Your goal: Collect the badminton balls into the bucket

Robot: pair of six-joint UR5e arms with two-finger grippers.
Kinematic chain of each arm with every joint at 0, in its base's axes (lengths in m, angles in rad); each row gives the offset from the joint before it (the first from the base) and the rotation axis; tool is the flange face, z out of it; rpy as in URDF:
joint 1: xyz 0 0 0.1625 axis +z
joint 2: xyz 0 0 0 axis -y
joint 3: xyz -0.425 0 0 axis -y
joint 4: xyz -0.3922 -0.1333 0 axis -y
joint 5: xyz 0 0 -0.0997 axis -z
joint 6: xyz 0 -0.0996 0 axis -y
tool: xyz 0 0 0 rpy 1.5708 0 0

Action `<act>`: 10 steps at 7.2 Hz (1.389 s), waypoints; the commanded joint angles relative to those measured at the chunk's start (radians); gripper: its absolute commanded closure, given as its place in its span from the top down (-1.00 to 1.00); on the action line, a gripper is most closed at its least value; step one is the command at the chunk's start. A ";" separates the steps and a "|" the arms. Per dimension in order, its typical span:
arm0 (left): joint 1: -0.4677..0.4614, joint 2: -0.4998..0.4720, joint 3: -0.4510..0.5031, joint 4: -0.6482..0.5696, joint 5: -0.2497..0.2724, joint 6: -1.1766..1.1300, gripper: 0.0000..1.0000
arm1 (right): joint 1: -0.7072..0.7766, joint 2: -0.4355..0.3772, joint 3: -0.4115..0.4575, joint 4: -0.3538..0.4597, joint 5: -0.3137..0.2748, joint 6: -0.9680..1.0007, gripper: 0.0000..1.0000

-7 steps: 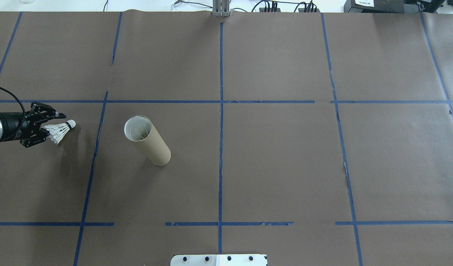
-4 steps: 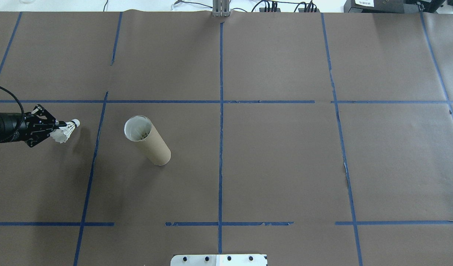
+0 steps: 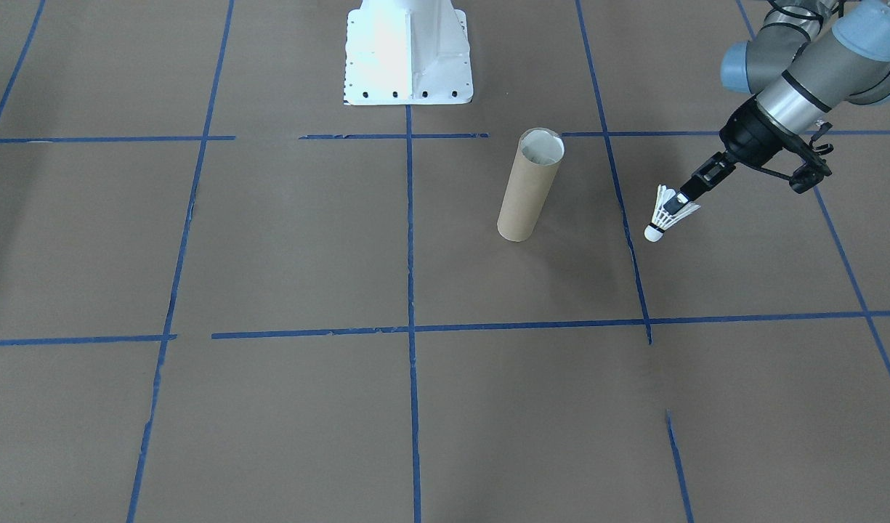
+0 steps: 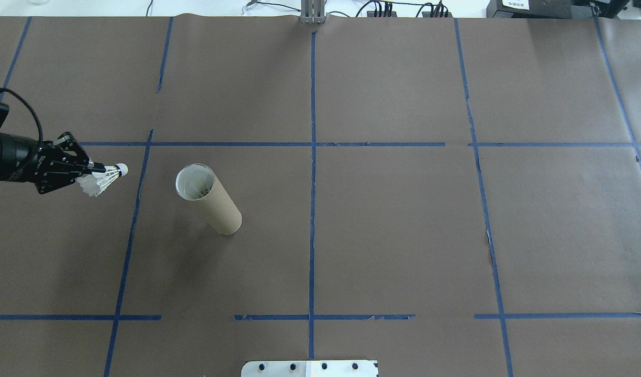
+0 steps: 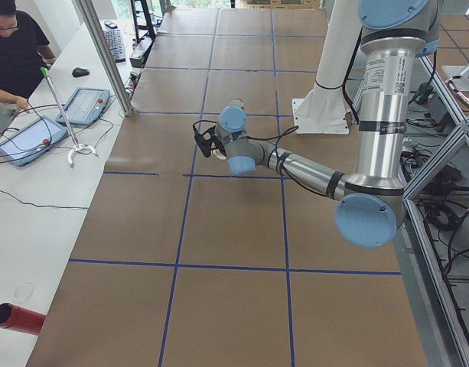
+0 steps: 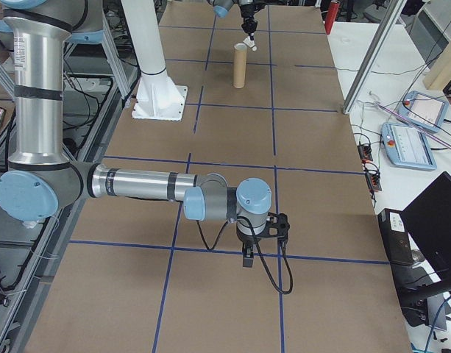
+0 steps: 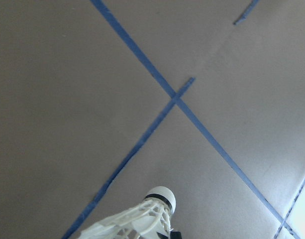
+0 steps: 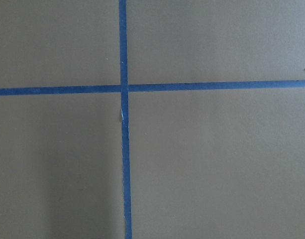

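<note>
Pinched between the fingers of the black left gripper point(image 4: 92, 168) is the small white feather shuttlecock point(image 4: 104, 178), held above the brown paper table point(image 4: 393, 220) with its round cork tip pointed toward the tall brown cardboard tube point(image 4: 207, 198). A blue tape line point(image 4: 134, 209) is seen between the shuttlecock and the tube, and they are kept well apart. The tube is stood upright with its open top showing a pale inside. Wide bare paper is spread to the right of the tube. The right gripper point(image 6: 249, 259) is seen only from the side, so whether it is spread or closed cannot be told.
</note>
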 commanded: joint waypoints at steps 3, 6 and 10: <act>-0.115 -0.363 -0.302 0.887 -0.004 0.539 -1.00 | 0.000 0.000 0.000 0.000 0.000 0.000 1.00; 0.062 -0.536 -0.413 1.137 0.147 0.684 -1.00 | 0.000 0.000 0.000 0.000 0.000 0.000 1.00; 0.250 -0.755 -0.380 1.514 0.492 1.097 -1.00 | 0.000 0.000 0.000 0.000 0.000 0.000 1.00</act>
